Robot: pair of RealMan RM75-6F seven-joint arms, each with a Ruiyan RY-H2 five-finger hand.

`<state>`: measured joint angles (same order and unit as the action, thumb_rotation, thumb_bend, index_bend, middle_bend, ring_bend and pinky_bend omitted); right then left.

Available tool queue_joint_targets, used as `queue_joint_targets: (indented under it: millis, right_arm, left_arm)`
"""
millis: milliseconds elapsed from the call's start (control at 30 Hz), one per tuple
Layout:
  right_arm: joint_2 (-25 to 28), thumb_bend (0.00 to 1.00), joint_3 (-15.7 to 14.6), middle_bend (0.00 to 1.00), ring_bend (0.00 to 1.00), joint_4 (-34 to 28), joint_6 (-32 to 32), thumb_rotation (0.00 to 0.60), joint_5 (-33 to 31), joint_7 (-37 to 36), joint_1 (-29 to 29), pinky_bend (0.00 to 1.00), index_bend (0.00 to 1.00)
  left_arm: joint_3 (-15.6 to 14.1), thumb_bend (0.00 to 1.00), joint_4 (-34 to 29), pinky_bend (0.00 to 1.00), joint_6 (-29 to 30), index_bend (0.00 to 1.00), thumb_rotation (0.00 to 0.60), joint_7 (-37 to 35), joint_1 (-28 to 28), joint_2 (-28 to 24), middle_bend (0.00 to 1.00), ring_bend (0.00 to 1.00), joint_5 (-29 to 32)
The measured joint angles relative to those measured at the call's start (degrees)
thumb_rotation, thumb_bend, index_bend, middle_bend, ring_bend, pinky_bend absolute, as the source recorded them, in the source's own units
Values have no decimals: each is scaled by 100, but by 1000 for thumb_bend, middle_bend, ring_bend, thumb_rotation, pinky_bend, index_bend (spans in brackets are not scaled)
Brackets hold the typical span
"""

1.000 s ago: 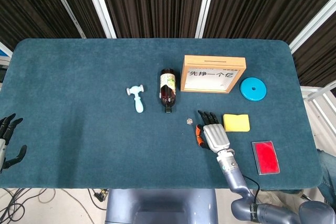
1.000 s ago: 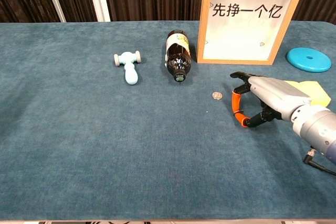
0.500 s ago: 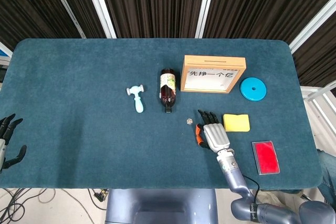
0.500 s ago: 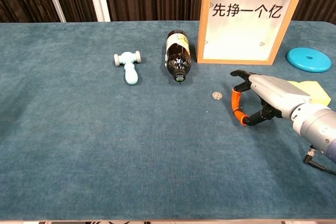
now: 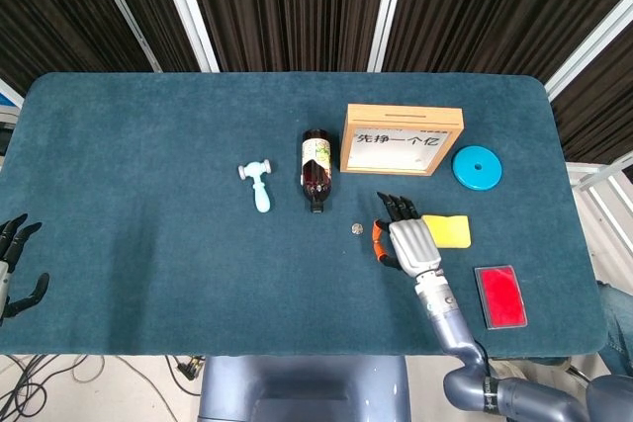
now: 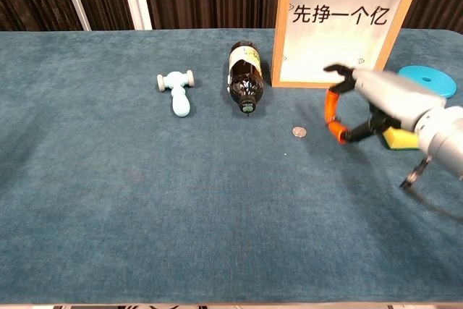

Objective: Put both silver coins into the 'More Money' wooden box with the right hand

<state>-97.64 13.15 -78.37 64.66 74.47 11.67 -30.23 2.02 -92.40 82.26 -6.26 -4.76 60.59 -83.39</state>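
One silver coin lies flat on the blue cloth, in front of the bottle and left of my right hand. My right hand hangs above the table in front of the 'More Money' wooden box, which stands upright. Its thumb and an orange fingertip meet in a pinch. The second coin is nowhere on the cloth, and it seems to be held in that pinch, hidden by the fingers. My left hand rests at the table's near left edge with its fingers spread and nothing in it.
A brown bottle lies left of the box, with a pale blue toy hammer further left. A blue disc, a yellow sponge and a red card lie to the right.
My right hand has risen off the cloth and moved back toward the wooden box, keeping its thumb and fingertip pinched. The coin on the cloth and my left hand stayed put.
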Motion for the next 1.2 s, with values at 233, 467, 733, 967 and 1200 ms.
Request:
queue_joint_targets:
  millis: [233,467,733,967,1200]
  right_arm:
    - [924,595,589,47,0,-1056,-68,600,-256,672,-236,0,734]
    - [1686,594,1335,47,0,-1637,-650,600,-1303,998,-658,0,734]
    - [2315,594,2014,47,0,-1455,-1421,600,-2783,1354,-1465,0,734]
    - [2624,595,2139,47,0,-754,-1999,600,-3925,1835,-2210,0,734]
    - [2778,594,1860,47,0,-37,-2449,600,-5083,2407,-2877,0,734]
  left_arm:
    - [10,399,-10,5,-43,136,600,-37,-7,0,0,0,45]
    - [35,399,-25,5,-53,136,600,-90,-1,1,0,0,115]
    - [70,399,-18,5,-140,136,600,-82,-15,17,0,0,251]
    - [88,399,-14,7,-266,136,600,99,-50,45,0,0,413]
    - [104,399,-77,14,-369,136,600,259,-51,59,0,0,616]
